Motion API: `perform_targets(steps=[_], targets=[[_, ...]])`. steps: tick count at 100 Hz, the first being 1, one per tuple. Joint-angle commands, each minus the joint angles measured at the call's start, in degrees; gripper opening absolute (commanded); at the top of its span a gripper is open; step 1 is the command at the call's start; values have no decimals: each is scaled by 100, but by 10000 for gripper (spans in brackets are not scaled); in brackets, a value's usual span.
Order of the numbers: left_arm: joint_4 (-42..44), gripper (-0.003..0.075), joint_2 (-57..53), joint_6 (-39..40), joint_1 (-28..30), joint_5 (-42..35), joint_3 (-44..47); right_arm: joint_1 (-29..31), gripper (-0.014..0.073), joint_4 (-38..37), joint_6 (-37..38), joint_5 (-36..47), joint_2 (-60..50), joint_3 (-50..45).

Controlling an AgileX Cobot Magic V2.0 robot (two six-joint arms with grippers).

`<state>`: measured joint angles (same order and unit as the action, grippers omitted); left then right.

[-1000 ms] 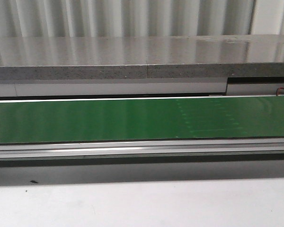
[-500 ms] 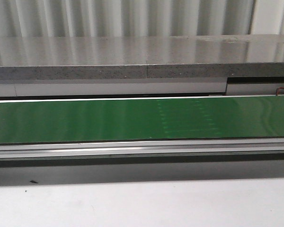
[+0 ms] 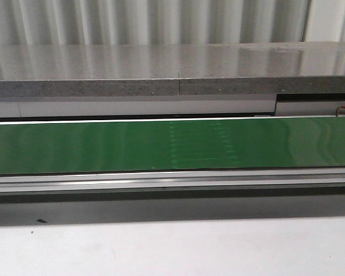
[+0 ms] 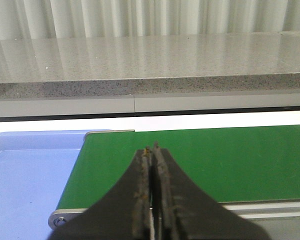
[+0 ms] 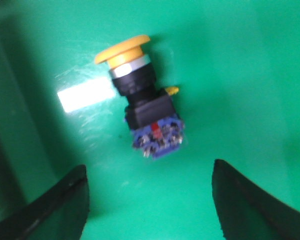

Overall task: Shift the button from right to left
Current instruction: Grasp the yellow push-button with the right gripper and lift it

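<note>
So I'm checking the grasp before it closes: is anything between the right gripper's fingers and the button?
Nothing visible. In the right wrist view the button lies on its side on the green surface, and the right gripper hangs over it with jaws wide open. Only bare green shows between fingers and button.

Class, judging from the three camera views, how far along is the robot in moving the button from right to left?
Nothing looks done: the button lies on its side on a green surface, ungrasped. In hand: the right gripper is open, its fingers either side of the button, not touching. Left: grasp it, carry it left and set it down. The left gripper is shut over the green belt beside a blue tray.
</note>
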<state>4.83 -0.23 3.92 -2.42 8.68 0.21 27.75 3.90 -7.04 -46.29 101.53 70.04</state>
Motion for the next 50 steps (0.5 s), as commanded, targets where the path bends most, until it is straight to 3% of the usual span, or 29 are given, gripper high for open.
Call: perform_targets(steps=[1, 40, 50], targets=[[-9, -20, -179, 13, 5, -435, 218, 26, 521, -60, -159, 88, 128, 390], [-9, -20, -179, 13, 5, -435, 218, 26, 519, -285, -268, 20, 1015, 1092], [-9, -21, -179, 13, 5, -435, 218, 26, 440, -291, -268, -9, 1074, 1092]])
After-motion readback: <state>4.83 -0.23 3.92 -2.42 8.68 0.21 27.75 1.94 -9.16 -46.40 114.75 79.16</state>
